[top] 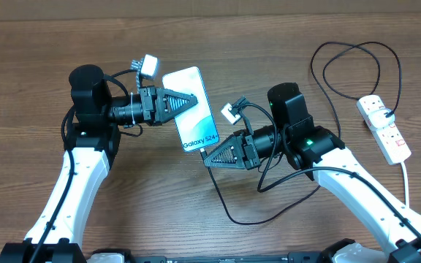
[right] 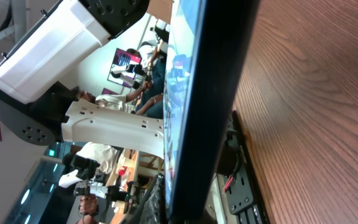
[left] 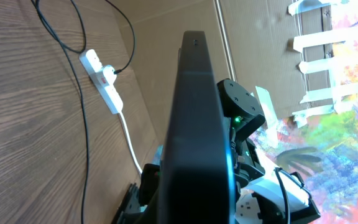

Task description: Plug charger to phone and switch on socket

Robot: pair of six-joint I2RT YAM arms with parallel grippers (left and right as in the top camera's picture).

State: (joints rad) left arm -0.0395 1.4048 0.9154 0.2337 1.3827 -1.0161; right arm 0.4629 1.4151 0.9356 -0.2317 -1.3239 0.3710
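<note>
The phone (top: pixel 196 120), its light-blue screen reading "Galaxy S24", is held face up above the table between the two arms. My left gripper (top: pixel 194 96) is shut on its upper part. In the left wrist view the phone (left: pixel 197 124) shows as a dark edge filling the middle. My right gripper (top: pixel 207 158) is shut at the phone's bottom edge, where the charger (top: pixel 229 213) comes out from under its tip; the plug tip is visible. The thin black cable loops down, then right and up to the socket (top: pixel 384 128), a white strip at the far right. In the right wrist view the phone (right: pixel 210 93) stands edge-on.
The wooden table (top: pixel 305 29) carries wide cable loops at the back right. The socket (left: pixel 103 81) has a thick white cord (left: pixel 129 140) trailing off it toward the table's front edge. The right arm's black joint (left: pixel 238 112) sits to the right of the phone.
</note>
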